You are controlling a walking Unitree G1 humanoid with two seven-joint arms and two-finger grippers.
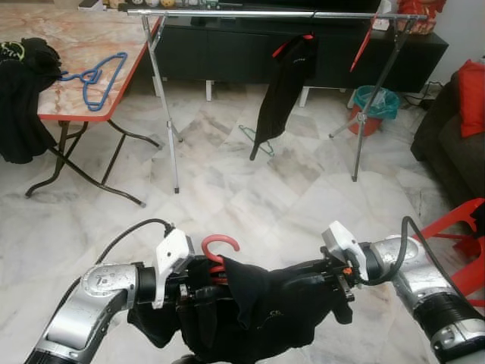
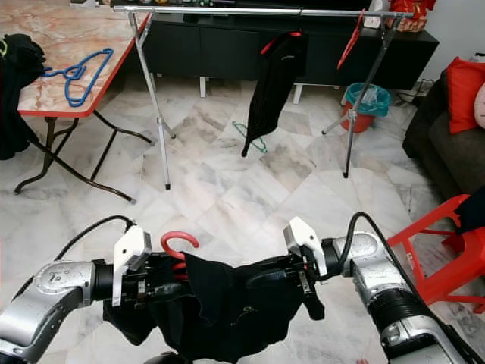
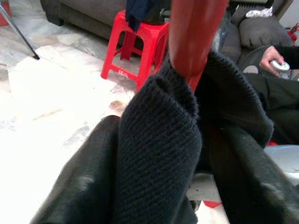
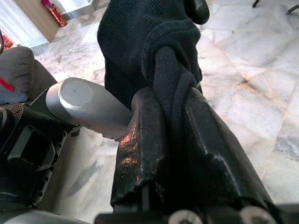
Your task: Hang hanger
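2 grippers (image 1: 198, 292) (image 1: 333, 282) clamped on black-draped red hanger (image 1: 218, 250), clothes rack (image 1: 265, 14) well ahead.

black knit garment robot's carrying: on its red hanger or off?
On. The black knit garment drapes over the red plastic hanger, hook poking up between left gripper and right gripper.

red hanger (image 1: 219, 248) mostly under black garment (image 1: 258, 303) (only hook visible), left pincer's (image 1: 198, 292) tips buried

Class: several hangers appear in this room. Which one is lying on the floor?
The green hanger under the rack. The blue hanger lies on the table, and the red hanger is held between both grippers.
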